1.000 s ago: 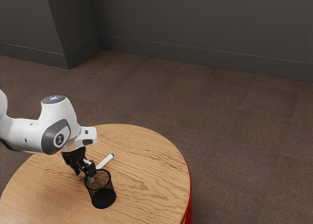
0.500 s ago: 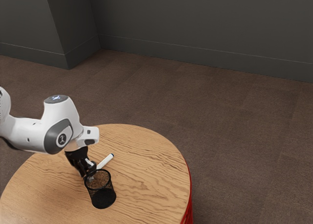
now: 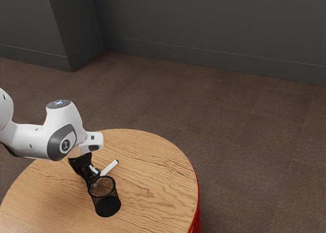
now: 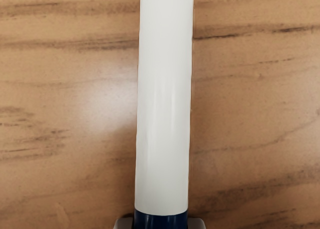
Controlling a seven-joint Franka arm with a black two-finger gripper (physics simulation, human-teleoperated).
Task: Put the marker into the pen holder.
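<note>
Beside the black mesh pen holder (image 3: 107, 206), my gripper (image 3: 93, 179) is low over the table in the exterior view, its fingertips partly hidden behind the holder's rim. The white marker (image 3: 108, 168) stretches from the gripper toward the upper right, with a dark tip at its far end; it looks to be lying on the table. In the wrist view the marker (image 4: 162, 104) runs down to a blue end, where my gripper (image 4: 160, 224) is shut on it, a grey fingertip against each side. The holder stands upright.
The round wooden table (image 3: 158, 192) has a curved edge on the exterior view's right, with red below it. Bare wood grain lies on both sides of the marker.
The fingers were spread a second ago and have closed in on the marker. My hand has shifted slightly toward the exterior view's right. Marker and holder look unmoved.
</note>
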